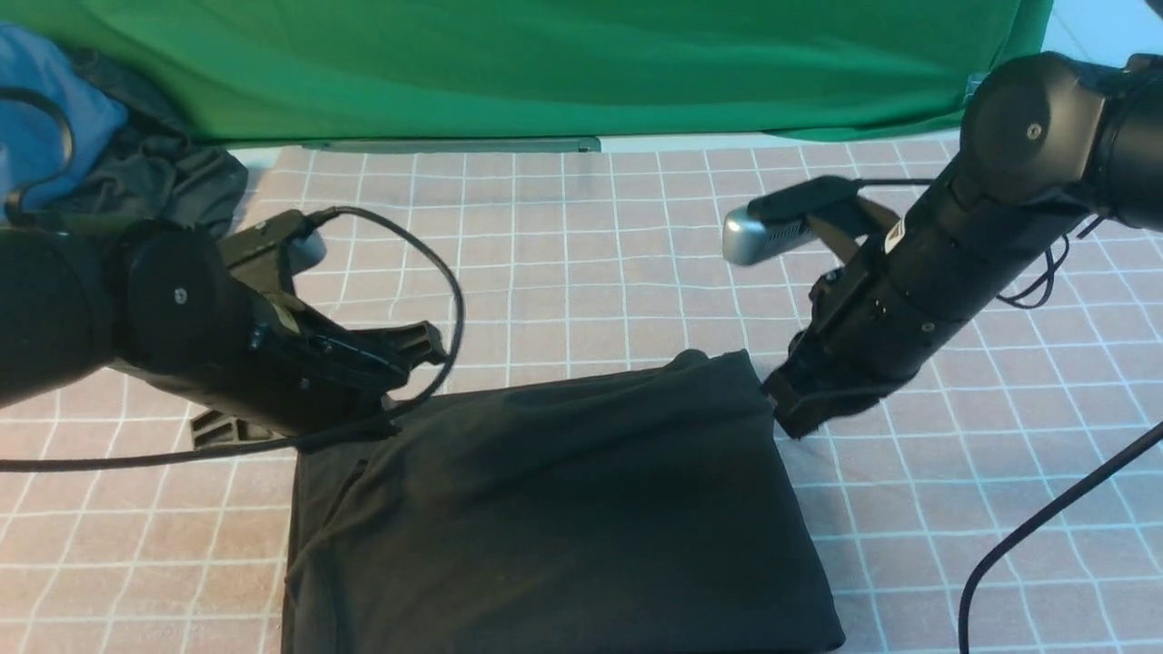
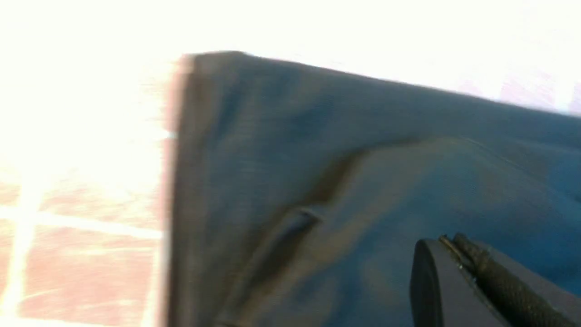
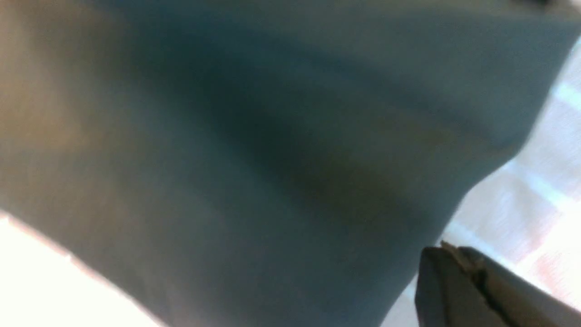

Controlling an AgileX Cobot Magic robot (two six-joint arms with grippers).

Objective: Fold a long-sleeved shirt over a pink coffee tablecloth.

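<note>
Green backdrop fabric [image 1: 545,64] closes off the far side of the scene at 12 o'clock. In front of it the pink coffee tablecloth [image 1: 581,245] covers the table, its white grid running across the whole front view. A blue garment [image 1: 45,118] and a dark grey garment [image 1: 173,173] lie bunched at 10 o'clock on the far left edge.

The long-sleeved shirt [image 1: 554,518] lies folded into a compact dark block at 6 o'clock, on the near centre of the tablecloth. Its long axis runs from 9 to 3 o'clock, slightly wider at the near end. The far edge rises toward 1 o'clock, where one corner stands up a little off the cloth. No print is visible on the exposed face.

The left arm enters from 9 o'clock, forearm low and angled toward 4 o'clock. The left gripper [image 1: 391,413] sits at the shirt's far left corner, fingers clenched together; the front view does not show whether cloth is caught between them. In the left wrist view the fingers [image 2: 458,281] lie just over the shirt surface.

The right arm descends from 2 o'clock, forearm sloping toward 7 o'clock. The right gripper [image 1: 795,413] meets the shirt's far right edge, fingers clenched. The right wrist view is blurred; its fingers [image 3: 454,286] appear at the fabric's border.
</note>
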